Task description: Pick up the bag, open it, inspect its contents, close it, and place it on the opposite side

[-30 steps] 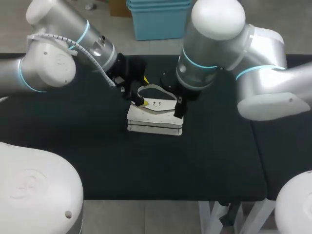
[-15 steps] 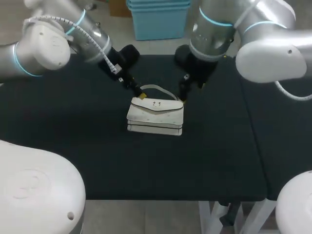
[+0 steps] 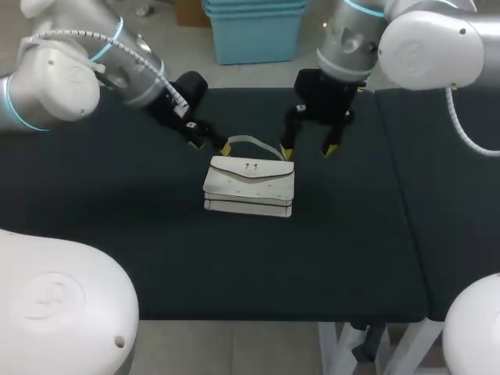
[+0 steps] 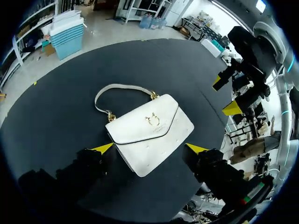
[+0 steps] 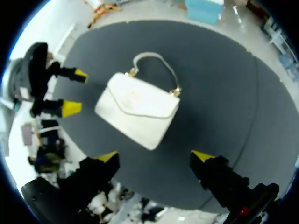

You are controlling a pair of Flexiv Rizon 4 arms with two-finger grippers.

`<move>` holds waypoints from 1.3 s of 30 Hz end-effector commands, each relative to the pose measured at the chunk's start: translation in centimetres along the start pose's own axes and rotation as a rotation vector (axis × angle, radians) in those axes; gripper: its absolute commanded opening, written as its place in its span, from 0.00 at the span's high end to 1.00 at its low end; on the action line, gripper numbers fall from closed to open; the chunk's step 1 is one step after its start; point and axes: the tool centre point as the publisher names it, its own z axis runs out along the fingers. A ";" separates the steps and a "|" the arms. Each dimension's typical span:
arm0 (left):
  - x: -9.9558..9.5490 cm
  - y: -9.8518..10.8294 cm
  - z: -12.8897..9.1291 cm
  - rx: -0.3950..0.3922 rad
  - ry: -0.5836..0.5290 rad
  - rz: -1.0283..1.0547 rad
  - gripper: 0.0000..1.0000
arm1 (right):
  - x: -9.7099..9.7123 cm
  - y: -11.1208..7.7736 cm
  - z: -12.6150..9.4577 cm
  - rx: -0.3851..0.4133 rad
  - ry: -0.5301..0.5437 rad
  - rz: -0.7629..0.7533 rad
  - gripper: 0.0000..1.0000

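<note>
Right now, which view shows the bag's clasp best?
Left wrist view: the gold clasp sits large and unobstructed on the closed flap of the bag. Head view shows it only as a tiny mark. Right wrist view shows the flap, but the clasp there is too faint to make out.

Small white flap handbag [image 5: 140, 106] w/ gold-coloured fittings lies flat on the black table top [image 5: 224, 93], flap side up. Its thin curved white carry handle [image 5: 159, 63] lies on the table on the handbag's far side from the R gripper [image 5: 154, 156]; a gold ring joins it to the handbag at each end. R gripper: two black fingers w/ yellow tips, spread wide, nothing betw. them. It hangs above the table, handbag just ahead of the tips, no contact. Beside the handbag is the L gripper [image 5: 74, 91], also black w/ yellow tips, fingers apart, tips pointing toward the handbag, near it but not touching.
</note>
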 end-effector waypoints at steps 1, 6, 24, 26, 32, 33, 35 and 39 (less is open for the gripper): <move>0.6 0.4 0.0 0.026 -0.159 -0.298 0.00 | -0.3 0.4 -0.2 0.022 0.035 0.100 0.00; 0.6 -0.1 0.7 0.022 -0.176 -0.439 0.00 | -0.8 0.7 0.1 0.021 0.075 0.206 0.00; -4.5 1.9 3.1 -0.087 0.201 -0.840 0.00 | -2.0 1.2 4.1 0.017 0.390 0.479 0.00; -4.5 2.2 3.5 -0.075 0.227 -0.815 0.00 | -1.6 1.6 4.4 0.013 0.396 0.480 0.00; -4.7 2.3 4.7 -0.039 0.329 -0.754 0.00 | -0.7 2.3 5.7 -0.005 0.404 0.453 0.00; -4.7 2.3 4.8 -0.039 0.354 -0.740 0.00 | -0.6 2.4 5.9 -0.008 0.413 0.449 0.00; -4.7 2.2 5.1 -0.020 0.391 -0.719 0.00 | -0.5 2.7 6.3 -0.007 0.424 0.446 0.00; -4.4 1.9 5.4 -0.011 0.426 -0.678 0.00 | -0.3 3.0 7.2 0.010 0.444 0.458 0.00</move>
